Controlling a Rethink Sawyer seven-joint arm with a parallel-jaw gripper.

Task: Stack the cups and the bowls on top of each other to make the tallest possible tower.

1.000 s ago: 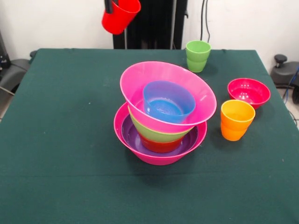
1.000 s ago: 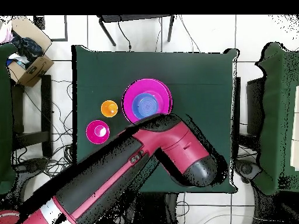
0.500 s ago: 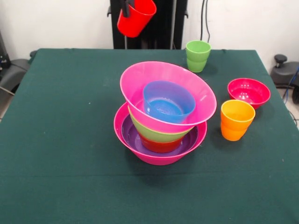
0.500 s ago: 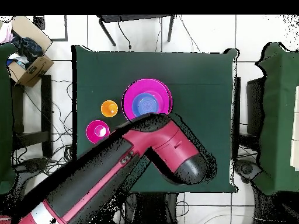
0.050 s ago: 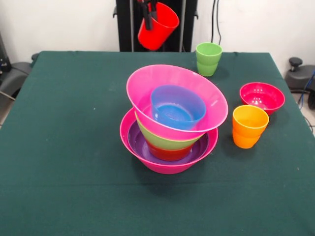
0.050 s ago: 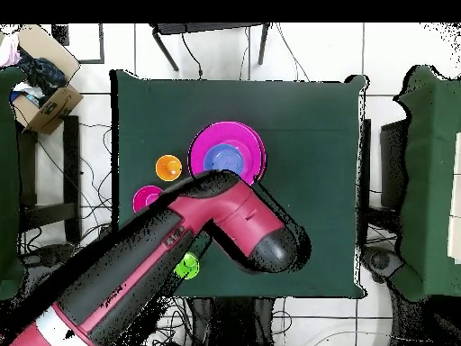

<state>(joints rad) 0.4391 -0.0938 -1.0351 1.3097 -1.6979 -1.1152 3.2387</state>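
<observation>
The tower (image 5: pixel 170 123) stands near the middle of the desk (image 5: pixel 64 147): a large pink bowl (image 5: pixel 147 160) at the bottom holds a purple bowl (image 5: pixel 138 142), then a red-orange bowl (image 5: pixel 167 154) of which only a sliver shows, a green bowl (image 5: pixel 165 141), a second large pink bowl (image 5: pixel 206 98) tilted toward the camera, and a blue bowl (image 5: pixel 177 105) nested in it. From overhead only the top pink bowl and the blue one can be made out. To the right of the tower in the front view an orange cup (image 5: pixel 249 126) stands upright, with a crimson bowl (image 5: pixel 262 97) just behind it; a green cup (image 5: pixel 208 58) stands near the far edge. Above that far edge a red cup (image 5: pixel 158 27) hangs tilted in the air, the jaws (image 5: pixel 147 12) clamped on its rim, one finger inside; their upper part is cut off by the frame. Overhead, the red and black arm (image 6: pixel 153 261) covers the red cup entirely, half hides the crimson bowl and leaves only part of the green cup showing.
</observation>
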